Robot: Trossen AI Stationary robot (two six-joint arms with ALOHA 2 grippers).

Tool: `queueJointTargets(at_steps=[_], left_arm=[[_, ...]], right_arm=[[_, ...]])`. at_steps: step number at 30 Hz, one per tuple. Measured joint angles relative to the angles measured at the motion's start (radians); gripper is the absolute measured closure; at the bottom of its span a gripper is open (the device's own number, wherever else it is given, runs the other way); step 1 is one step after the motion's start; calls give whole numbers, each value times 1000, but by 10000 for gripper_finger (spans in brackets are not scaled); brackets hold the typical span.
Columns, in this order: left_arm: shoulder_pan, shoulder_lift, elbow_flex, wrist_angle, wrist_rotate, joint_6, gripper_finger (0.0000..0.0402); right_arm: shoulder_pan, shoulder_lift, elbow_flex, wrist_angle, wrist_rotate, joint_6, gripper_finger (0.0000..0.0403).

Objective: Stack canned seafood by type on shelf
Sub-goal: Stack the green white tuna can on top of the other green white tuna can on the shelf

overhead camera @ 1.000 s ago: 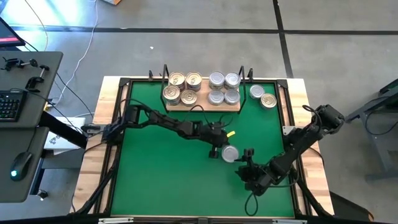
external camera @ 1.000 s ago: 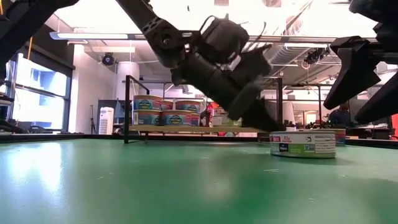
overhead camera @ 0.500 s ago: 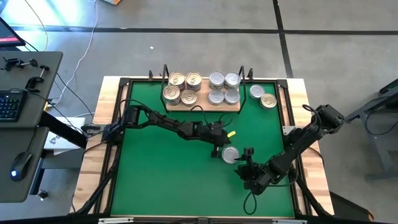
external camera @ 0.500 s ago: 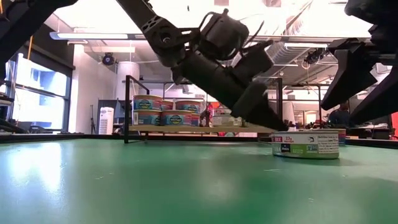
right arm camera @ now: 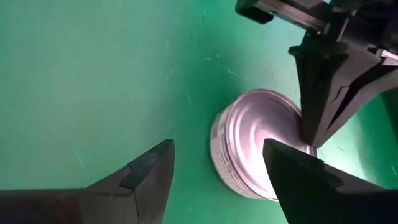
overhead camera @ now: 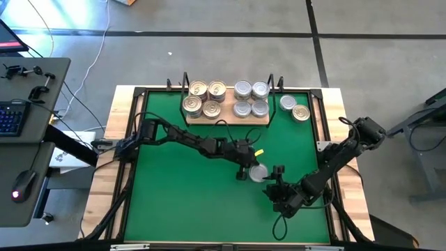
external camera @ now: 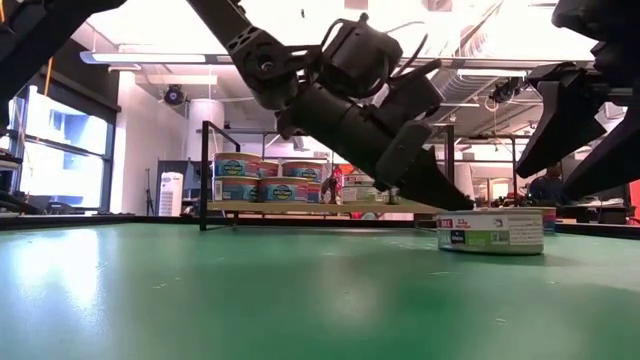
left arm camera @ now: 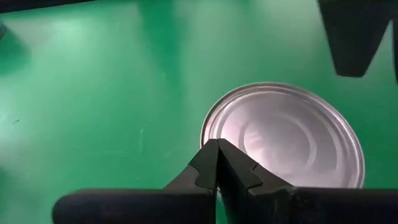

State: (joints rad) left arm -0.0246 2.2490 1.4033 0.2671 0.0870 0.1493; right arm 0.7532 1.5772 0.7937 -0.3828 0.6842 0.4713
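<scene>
1 silver-lidded tin flat on the green mat, well short of the shelf.
Likely rigid, compact, slick-walled; best pinched across the side wall. Left gripper closed, tips at the lid edge; right gripper spread wide, empty, just beside.

No legible text on tin labels
</scene>
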Motion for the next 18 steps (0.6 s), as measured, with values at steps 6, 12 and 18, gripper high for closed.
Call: queueJointTargets(at_steps=[6, 12, 18], left_arm=[[6, 16, 2, 8, -3, 1, 401], [6, 38, 4, 28, -3, 10, 402], [7, 41, 3, 21, 13, 11, 402]], right_arm=[[-1, 0, 0, 4, -30, -19, 162], [-8, 27, 0, -8, -26, -79, 162], [-9, 33, 0, -45, 20, -90, 162]])
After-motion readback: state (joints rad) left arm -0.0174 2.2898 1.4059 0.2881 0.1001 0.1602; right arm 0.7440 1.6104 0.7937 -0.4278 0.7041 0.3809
